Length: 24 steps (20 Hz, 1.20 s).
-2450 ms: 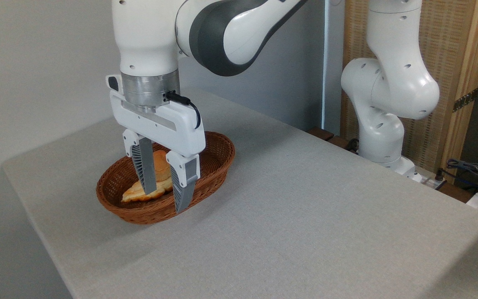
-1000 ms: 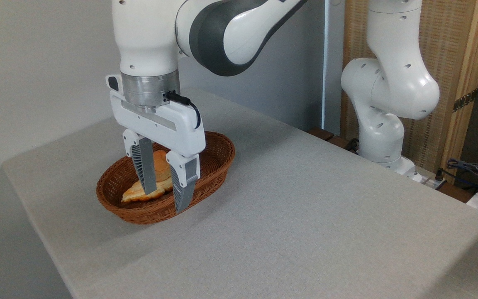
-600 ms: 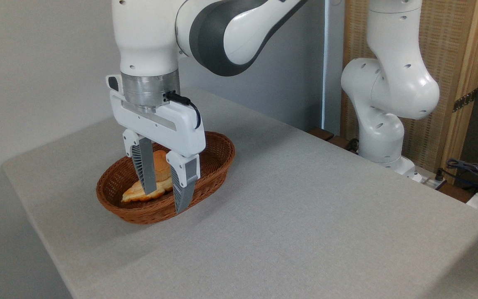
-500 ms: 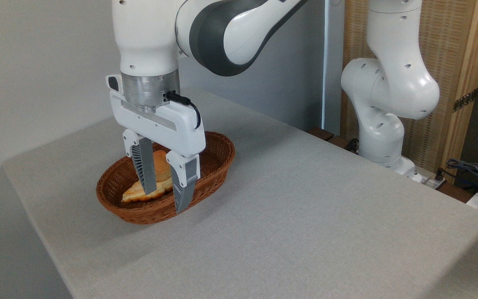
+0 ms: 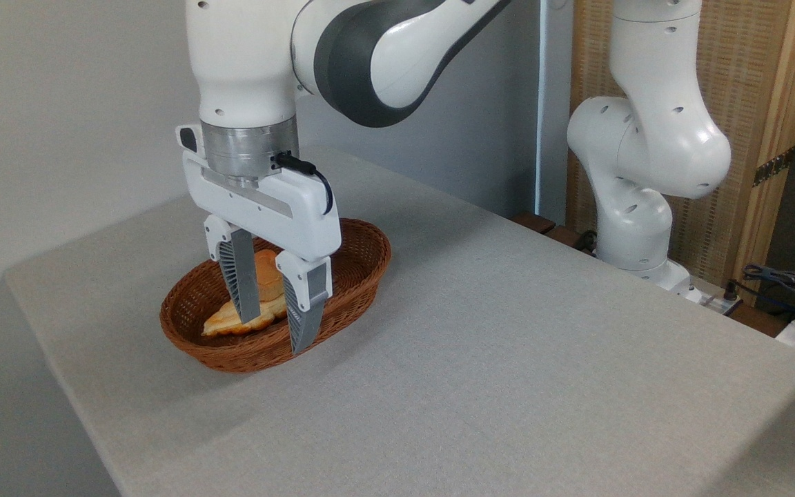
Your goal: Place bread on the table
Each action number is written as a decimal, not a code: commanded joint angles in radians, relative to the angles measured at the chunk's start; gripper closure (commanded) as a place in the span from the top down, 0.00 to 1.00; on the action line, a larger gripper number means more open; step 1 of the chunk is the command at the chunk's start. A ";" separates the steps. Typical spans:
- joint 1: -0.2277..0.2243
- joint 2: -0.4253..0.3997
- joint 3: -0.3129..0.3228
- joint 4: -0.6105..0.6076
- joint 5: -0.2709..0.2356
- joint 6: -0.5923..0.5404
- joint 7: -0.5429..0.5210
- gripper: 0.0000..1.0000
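Note:
The bread [image 5: 268, 275], a small chunky golden-orange roll, sits inside the brown wicker basket [image 5: 356, 266], resting against a flatter pale pastry [image 5: 221, 323]. My gripper [image 5: 275, 336] hangs straight down above the basket, open. One grey finger [image 5: 240, 283] stands in front of the roll's left side and the other finger [image 5: 303, 304] is at its right. The roll lies below and behind them; I see no clear squeeze on it. The grey fabric-covered table [image 5: 508, 359] carries the basket near its left end.
The arm's white base [image 5: 635, 228] rises off the table's far right edge, with cables [image 5: 784, 283] beyond it. A woven wooden screen [image 5: 742, 103] stands behind. The table's left edge [image 5: 59, 359] runs close to the basket.

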 commanded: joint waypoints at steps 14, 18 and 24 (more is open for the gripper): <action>-0.034 0.009 -0.170 -0.010 -0.142 0.026 -0.001 1.00; -0.038 0.025 -0.204 -0.010 -0.143 0.020 0.005 1.00; -0.040 0.052 -0.213 -0.021 -0.131 0.019 0.016 1.00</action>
